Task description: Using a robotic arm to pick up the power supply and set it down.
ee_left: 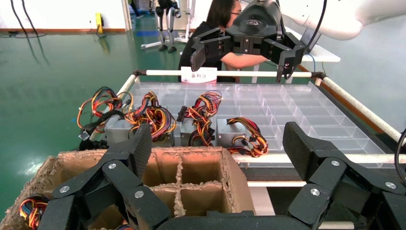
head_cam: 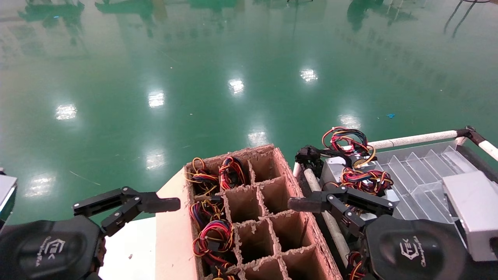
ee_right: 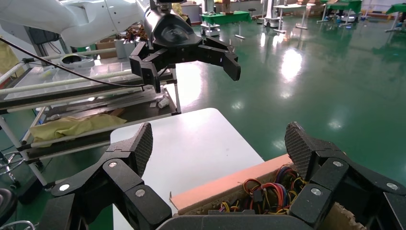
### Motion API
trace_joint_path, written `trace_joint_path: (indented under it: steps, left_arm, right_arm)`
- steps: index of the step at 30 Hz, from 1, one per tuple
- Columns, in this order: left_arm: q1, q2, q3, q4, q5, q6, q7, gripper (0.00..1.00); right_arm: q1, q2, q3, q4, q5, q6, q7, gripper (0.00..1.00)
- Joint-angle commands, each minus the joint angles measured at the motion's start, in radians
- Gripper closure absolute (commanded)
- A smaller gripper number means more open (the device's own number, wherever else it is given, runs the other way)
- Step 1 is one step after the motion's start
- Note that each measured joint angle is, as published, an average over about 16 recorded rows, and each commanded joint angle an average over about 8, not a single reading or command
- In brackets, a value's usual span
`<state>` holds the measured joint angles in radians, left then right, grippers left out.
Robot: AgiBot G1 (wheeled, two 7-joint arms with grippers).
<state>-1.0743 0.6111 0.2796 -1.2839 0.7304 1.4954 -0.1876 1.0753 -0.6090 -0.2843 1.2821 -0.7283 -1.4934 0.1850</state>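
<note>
Both claws are spread and empty: the right gripper hangs beside the cardboard box, just short of the nearest power supply on the clear tray. Left gripper idles on the box's left side. The supply looks rigid and fairly heavy, best grasped across its metal sides, not by the floppy wires.

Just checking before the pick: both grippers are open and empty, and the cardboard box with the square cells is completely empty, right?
Not quite. The left gripper and right gripper are open and empty, but the cardboard box is not empty: the head view shows wire bundles filling the cells along its left side. The other cells look empty, except the middle one in the far row.
</note>
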Motion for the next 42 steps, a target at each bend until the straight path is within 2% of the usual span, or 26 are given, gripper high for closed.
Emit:
trace_joint_path:
  steps: [1, 15, 19, 28, 42]
  left_arm:
    - [0.000, 0.000, 0.000, 0.000, 0.000, 0.000, 0.000, 1.00]
    - [0.000, 0.000, 0.000, 0.000, 0.000, 0.000, 0.000, 1.00]
    - [0.000, 0.000, 0.000, 0.000, 0.000, 0.000, 0.000, 1.00]
    - [-0.001, 0.000, 0.001, 0.001, 0.000, 0.000, 0.001, 1.00]
    - [-0.001, 0.000, 0.002, 0.001, -0.001, 0.000, 0.001, 1.00]
  right_arm:
    - [0.000, 0.000, 0.000, 0.000, 0.000, 0.000, 0.000, 0.00]
    - [0.001, 0.000, 0.000, -0.001, -0.002, 0.002, 0.000, 0.00]
    - [0.022, -0.014, -0.013, -0.005, -0.043, 0.021, -0.007, 0.00]
    - [0.201, -0.131, -0.090, -0.076, -0.256, 0.082, -0.059, 0.00]
    - [0.476, -0.372, -0.289, -0.337, -0.718, 0.195, -0.249, 0.00]
